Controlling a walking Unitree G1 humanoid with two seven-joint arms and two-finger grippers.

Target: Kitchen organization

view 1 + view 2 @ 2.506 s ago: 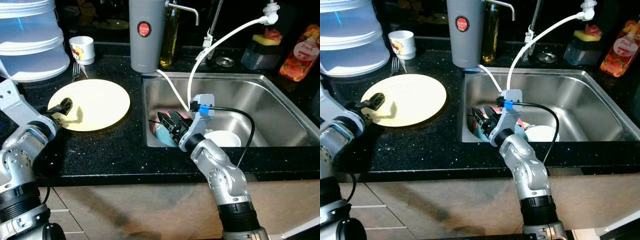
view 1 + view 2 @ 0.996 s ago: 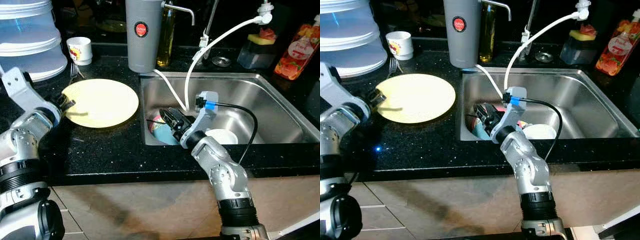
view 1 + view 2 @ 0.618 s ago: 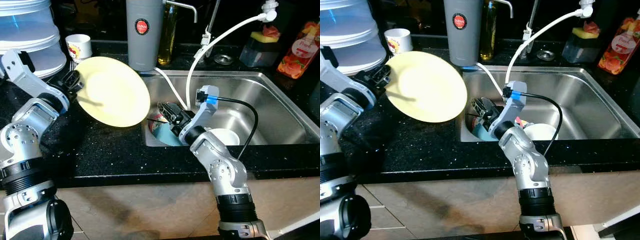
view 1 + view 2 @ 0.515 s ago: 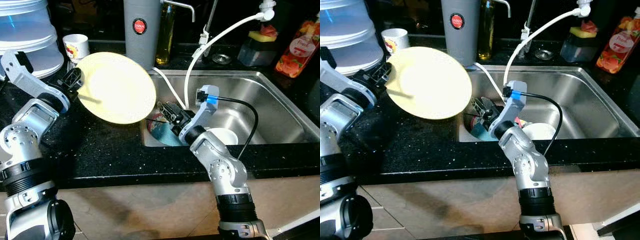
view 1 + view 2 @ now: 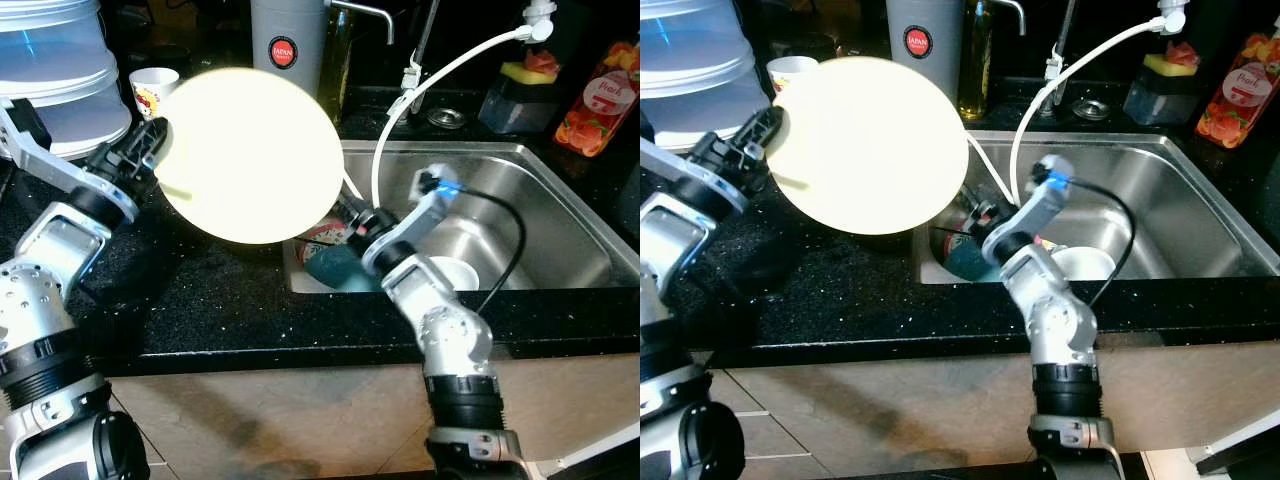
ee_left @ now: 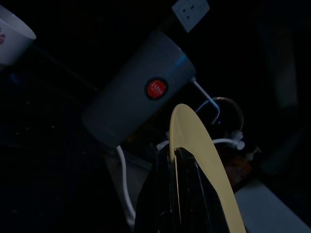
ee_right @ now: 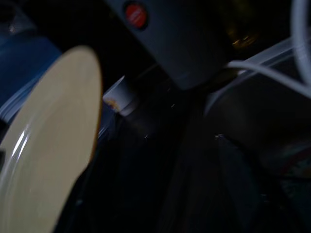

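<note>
A pale yellow plate [image 5: 250, 150] hangs tilted on edge above the black counter, partly over the sink's left end. My left gripper [image 5: 155, 150] is shut on the plate's left rim; in the left wrist view its black fingers [image 6: 187, 194] clamp the plate's edge [image 6: 204, 141]. My right gripper [image 5: 352, 215] reaches up from inside the steel sink [image 5: 540, 190] toward the plate's lower right edge, its tips partly hidden behind the plate. The right wrist view shows the plate [image 7: 53, 141] close by. A teal bowl [image 5: 335, 268] and a white bowl [image 5: 450, 272] lie in the sink.
A grey flask [image 5: 290, 40], a white cup [image 5: 152, 90] and stacked clear containers [image 5: 50, 70] stand at the back left. A white hose [image 5: 440, 80] arcs over the sink. A sponge holder [image 5: 525, 95] and an orange bottle [image 5: 597, 95] sit at the back right.
My left gripper lifted the plate off the counter, tipped it on edge and carried it right toward the sink. My right gripper swung up out of the sink's dishes toward the plate.
</note>
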